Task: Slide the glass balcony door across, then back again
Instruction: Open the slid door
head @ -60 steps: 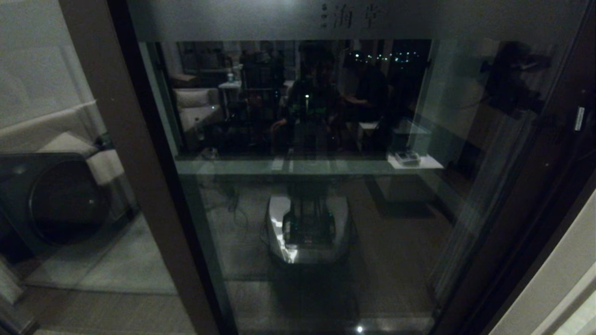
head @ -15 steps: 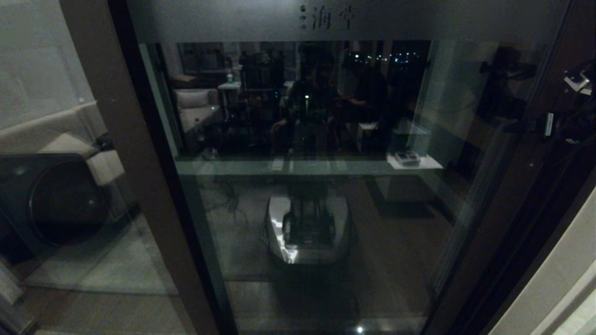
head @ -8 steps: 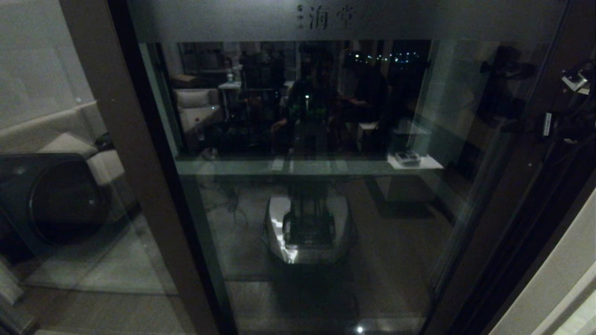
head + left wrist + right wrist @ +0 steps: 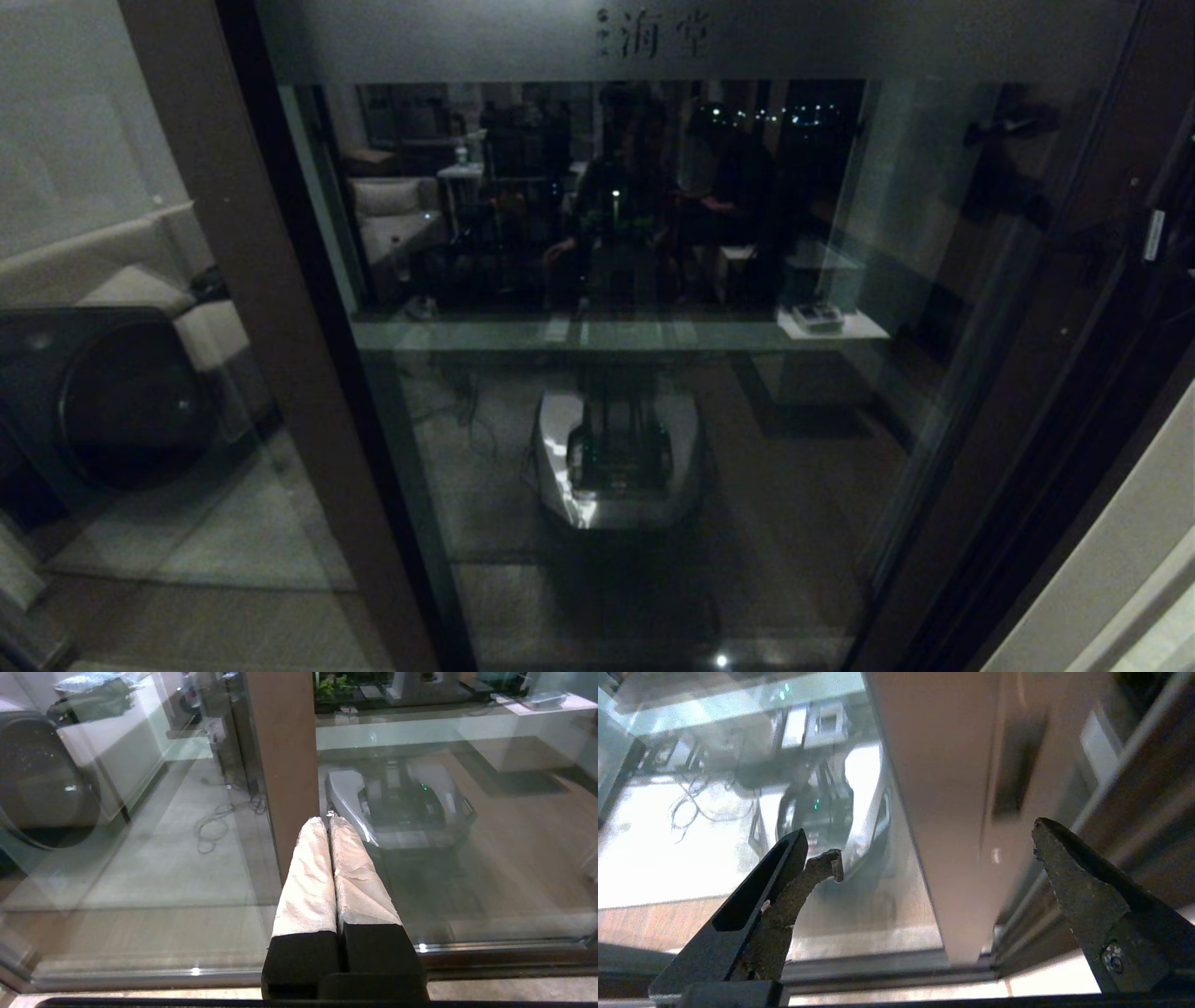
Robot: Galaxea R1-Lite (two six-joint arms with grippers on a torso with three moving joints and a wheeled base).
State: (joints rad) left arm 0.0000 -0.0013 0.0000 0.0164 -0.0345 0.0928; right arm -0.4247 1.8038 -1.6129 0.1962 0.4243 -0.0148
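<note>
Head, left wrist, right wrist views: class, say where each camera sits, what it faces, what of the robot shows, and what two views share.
Head: up high, facing down at the tall brown-framed glass balcony door; no hand visible.
Left wrist: behind the shut left hand, facing the door's lower glass.
Right wrist: behind the open right hand, facing the slim black recessed handle.
Shared: both wrist views show the door.

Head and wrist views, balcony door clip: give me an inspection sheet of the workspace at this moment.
Surface: wood-plank floor with a grey rug-like area, seen in the glass.
Job's things: glass balcony door, frosted top strip with characters; black recessed handle on its stile.
Clutter: small box on a white board, dark bag or cloth, seen in the glass.
Grippers: left gripper shut, empty, before the glass; right gripper open, empty, facing the handle stile.
Cables: loose cable on the floor.
Surroundings: washing machine behind the left panel.
</note>
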